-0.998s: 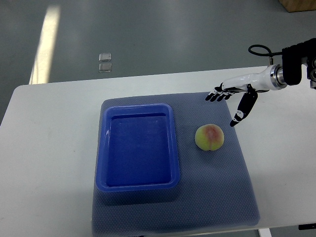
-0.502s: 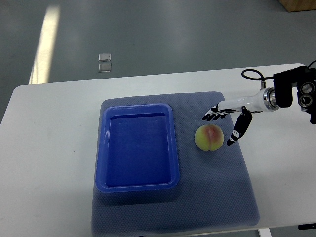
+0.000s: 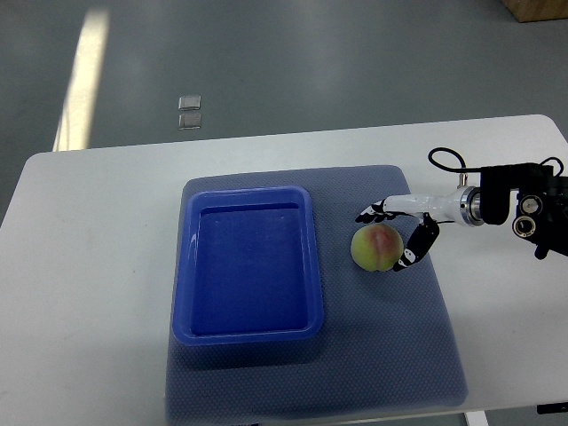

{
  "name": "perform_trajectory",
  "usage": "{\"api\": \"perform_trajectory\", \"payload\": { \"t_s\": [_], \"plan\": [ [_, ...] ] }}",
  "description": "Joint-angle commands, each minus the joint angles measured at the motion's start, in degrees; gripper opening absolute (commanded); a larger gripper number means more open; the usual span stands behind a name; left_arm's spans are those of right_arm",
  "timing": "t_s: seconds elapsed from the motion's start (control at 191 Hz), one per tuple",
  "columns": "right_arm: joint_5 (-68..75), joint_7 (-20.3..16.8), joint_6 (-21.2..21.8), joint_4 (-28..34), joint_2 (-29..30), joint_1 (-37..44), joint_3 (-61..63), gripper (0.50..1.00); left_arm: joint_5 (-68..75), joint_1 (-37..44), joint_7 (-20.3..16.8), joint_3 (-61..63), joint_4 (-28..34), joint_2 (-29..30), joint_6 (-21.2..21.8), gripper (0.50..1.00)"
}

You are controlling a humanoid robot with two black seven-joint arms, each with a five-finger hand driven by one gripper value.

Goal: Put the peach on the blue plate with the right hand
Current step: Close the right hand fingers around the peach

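Right robot hand (image 3: 397, 234), entering from the 3 o'clock edge, sits at the peach's (image 3: 376, 247) 3 o'clock side with fingers spread apart. Black fingertips (image 3: 366, 215) reach over the fruit's 12 o'clock edge; the thumb (image 3: 410, 255) points down at its 4 o'clock side. Whether any digit touches the fruit cannot be told; nothing is gripped. White forearm and black wrist housing (image 3: 519, 206) extend toward 3 o'clock, with a black cable (image 3: 444, 158) looping above. Peach rests on the blue-grey mat (image 3: 417, 337), just beside the blue plate (image 3: 248, 333), at the plate's 3 o'clock. Plate is a deep rectangular tray lying on the mat's 9 o'clock half. Mat lies on the white counter (image 3: 89, 293). Grey floor (image 3: 311, 62) shows at 12 o'clock, with a small clear object (image 3: 188, 113) on it.
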Motion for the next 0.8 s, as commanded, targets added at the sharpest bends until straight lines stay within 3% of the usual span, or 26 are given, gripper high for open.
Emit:
{"api": "perform_trajectory", "payload": {
  "t_s": [0.0, 0.084, 0.089, 0.183, 0.188, 0.219, 0.507, 0.512, 0.522, 0.585, 0.637, 0.643, 0.653, 0.737, 0.794],
  "plan": [
    [0.0, 0.32, -0.8, 0.0, 0.04, -0.66, 0.04, 0.905, 0.01, 0.0, 0.01, -0.02, -0.01, 0.0, 0.0, 1.0],
    [0.0, 0.41, -1.06, 0.0, 0.04, -0.74, 0.04, 0.899, 0.01, 0.0, 0.01, -0.02, -0.01, 0.0, 0.0, 1.0],
    [0.09, 0.5, -1.24, 0.0, 0.04, -0.83, 0.22, 0.871, 0.01, 0.0, 0.01, -0.02, 0.08, 0.0, 0.0, 1.0],
    [0.09, 0.59, -1.24, 0.0, 0.04, -0.92, 0.31, 0.866, 0.01, 0.0, -0.08, -0.02, 0.08, 0.0, 0.0, 1.0],
    [0.17, 0.67, -1.24, 0.0, 0.04, -0.92, 0.39, 0.844, 0.01, 0.0, 0.0, -0.02, 0.08, 0.0, 0.0, 1.0],
    [0.17, 0.67, -1.24, 0.0, 0.04, -0.92, 0.48, 0.819, 0.01, 0.0, 0.01, -0.02, 0.08, 0.0, 0.0, 1.0],
    [0.44, 1.29, -1.24, 0.62, 0.04, -0.92, 0.66, 0.748, 0.01, 0.0, 0.01, -0.02, 0.17, 0.0, 0.0, 1.0],
    [0.44, 1.38, -1.24, 0.7, 0.04, -0.92, 0.66, 0.681, 0.01, 0.0, 0.01, -0.02, 0.17, 0.0, 0.0, 1.0],
    [0.44, 1.38, -1.24, 0.7, -0.05, -0.92, 0.66, 0.656, 0.01, 0.0, 0.01, -0.02, 0.17, 0.0, 0.0, 1.0],
    [0.44, 1.47, -1.24, 0.7, -0.22, -0.83, 0.83, 0.58, 0.01, 0.0, 0.0, -0.02, 0.17, 0.0, 0.0, 1.0],
    [0.44, 1.47, -1.24, 0.7, -0.23, -0.83, 0.83, 0.58, 0.01, 0.0, 0.01, -0.02, 0.17, 0.0, 0.0, 1.0],
    [0.7, 1.81, -1.24, 1.05, -0.49, -0.4, 1.01, 0.538, 0.01, 0.0, 0.01, -0.02, 0.17, 0.0, 0.0, 1.0],
    [0.88, 1.82, -1.15, 1.23, -0.66, -0.22, 1.18, 0.535, 0.01, 0.0, 0.01, -0.02, 0.17, 0.0, 0.0, 1.0],
    [1.14, 1.82, -0.71, 2.02, -1.02, 0.05, 2.33, 0.533, 0.01, 0.0, -0.08, -0.02, 0.17, 0.0, 0.0, 1.0],
    [1.58, 1.82, 2.36, 4.66, -4.09, 1.89, 6.11, 0.533, 0.01, 0.0, 0.01, -0.02, 0.17, 0.0, 0.0, 1.0]
  ]
}}
